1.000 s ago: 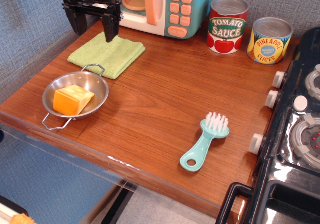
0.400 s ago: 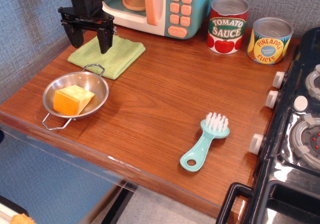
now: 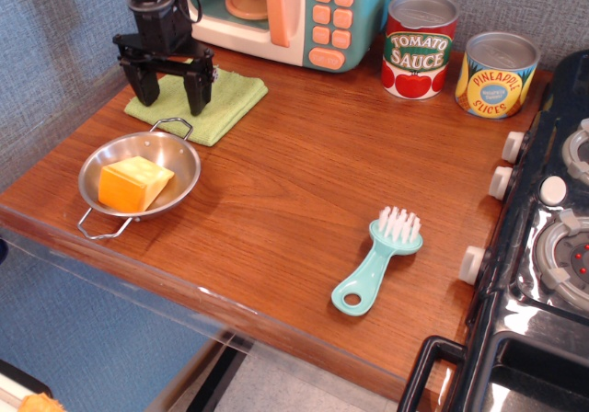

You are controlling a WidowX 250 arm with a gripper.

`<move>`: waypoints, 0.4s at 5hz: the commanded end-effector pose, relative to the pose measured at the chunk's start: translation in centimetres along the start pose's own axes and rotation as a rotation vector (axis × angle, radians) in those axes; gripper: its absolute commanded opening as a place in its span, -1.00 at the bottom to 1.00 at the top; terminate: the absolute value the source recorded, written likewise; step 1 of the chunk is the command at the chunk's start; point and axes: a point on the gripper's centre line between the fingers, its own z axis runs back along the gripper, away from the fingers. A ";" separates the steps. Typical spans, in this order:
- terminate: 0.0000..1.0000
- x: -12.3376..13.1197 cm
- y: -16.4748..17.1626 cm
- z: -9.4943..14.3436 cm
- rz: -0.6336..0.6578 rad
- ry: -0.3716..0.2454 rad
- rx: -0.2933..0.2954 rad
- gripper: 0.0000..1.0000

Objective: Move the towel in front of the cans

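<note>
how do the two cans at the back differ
The tomato sauce can is taller, with a red label; the pineapple slices can is shorter, with a yellow and blue label. The tomato sauce can stands nearer the toy microwave, the pineapple one nearer the stove. Both stand upright with grey lids.

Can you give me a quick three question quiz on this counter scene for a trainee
1. True or false: the towel already lies in front of the cans.
2. What sits in the steel pan? A) a brush B) an orange-yellow block C) a can
3. Fill in: the gripper stands over the towel with its jaws ____.

Key
1. False: the towel is at the far left, by the toy microwave.
2. B: the block; the teal brush lies on the wooden counter.
3. Open.
</note>
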 end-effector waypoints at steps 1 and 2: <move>-1.00 -1.1 -0.3 -1.9 -0.003 0.058 0.033 1.00; -1.00 -1.2 -0.4 -2.7 -0.004 0.091 0.022 1.00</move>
